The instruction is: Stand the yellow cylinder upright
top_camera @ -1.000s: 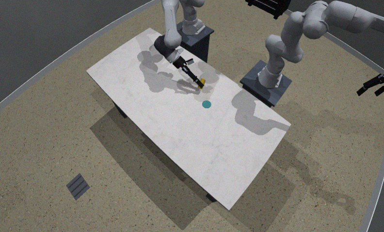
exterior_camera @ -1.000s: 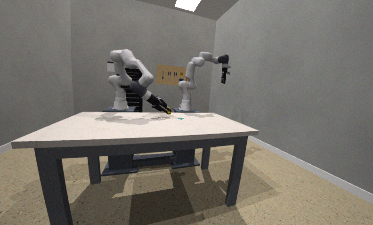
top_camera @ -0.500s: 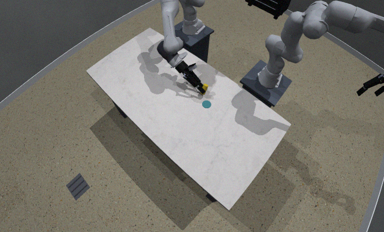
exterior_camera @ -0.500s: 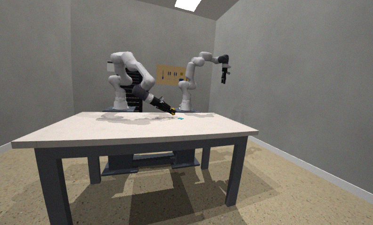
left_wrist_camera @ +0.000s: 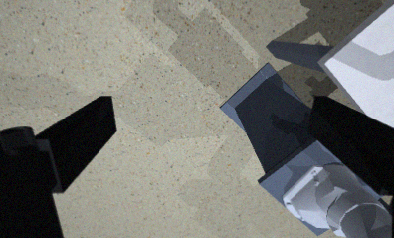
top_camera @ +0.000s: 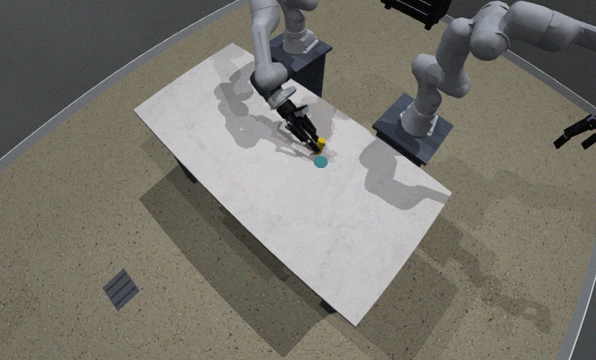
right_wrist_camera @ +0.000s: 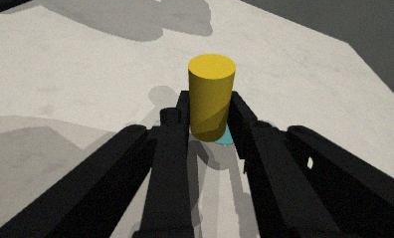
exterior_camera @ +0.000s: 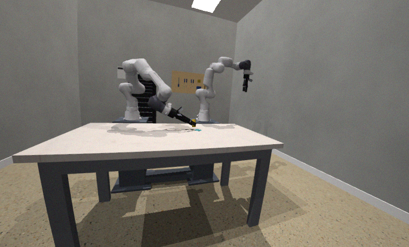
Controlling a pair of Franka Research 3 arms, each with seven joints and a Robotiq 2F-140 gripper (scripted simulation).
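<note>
Yellow cylinder [top_camera: 321, 143] [exterior_camera: 194, 121] [right_wrist_camera: 211, 98] near upright, grasped by right tool [top_camera: 318, 147] [exterior_camera: 193, 123] [right_wrist_camera: 208, 105]; transfer in hand. Next: center over cyan circle [top_camera: 320, 162] [exterior_camera: 198, 129] [right_wrist_camera: 225, 135], lower.

Around the right gripper [top_camera: 317, 146] [exterior_camera: 193, 123] [right_wrist_camera: 208, 105], open air lies above and on both outer sides; below, the desk [top_camera: 281, 206] [exterior_camera: 151, 141] [left_wrist_camera: 370, 66] [right_wrist_camera: 75, 81] limits descent. The yellow cylinder [top_camera: 321, 141] [exterior_camera: 193, 121] [right_wrist_camera: 211, 88] fills the gap between its fingers, leaving no passage there. Behind it, the right arm [top_camera: 263, 39] [exterior_camera: 152, 76] leaves retreat routes open. The flat cyan circle [top_camera: 320, 162] [exterior_camera: 198, 129] [right_wrist_camera: 225, 136], just beyond the fingertips, raises no barrier. The left gripper [top_camera: 573, 144] [exterior_camera: 245, 90] [left_wrist_camera: 212, 114] is well apart, its finger gap unobstructed.
</note>
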